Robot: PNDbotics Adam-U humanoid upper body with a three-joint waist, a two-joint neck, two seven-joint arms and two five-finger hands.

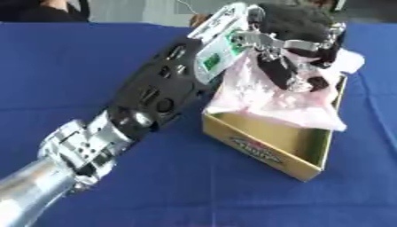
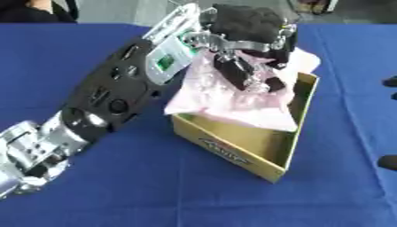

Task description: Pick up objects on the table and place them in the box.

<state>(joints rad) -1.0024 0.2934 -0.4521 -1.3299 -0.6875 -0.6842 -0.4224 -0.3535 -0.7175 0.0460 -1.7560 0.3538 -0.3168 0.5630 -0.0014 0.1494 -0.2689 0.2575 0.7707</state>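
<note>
Left eye view: left hand over the far end of the gold box, fingers curled round a pink plastic bag held above the opening. The bag hangs from the hand over that end and reaches past the rim. Risk, as I judge it: a release now could leave the crumpled bag caught on the rim.

Right eye view: fingers hang down among the bag's folds; on withdrawal they could snag the film and drag it, or tilt the box. Dark shapes at the right edge may be the right hand; its state cannot be told.
</note>
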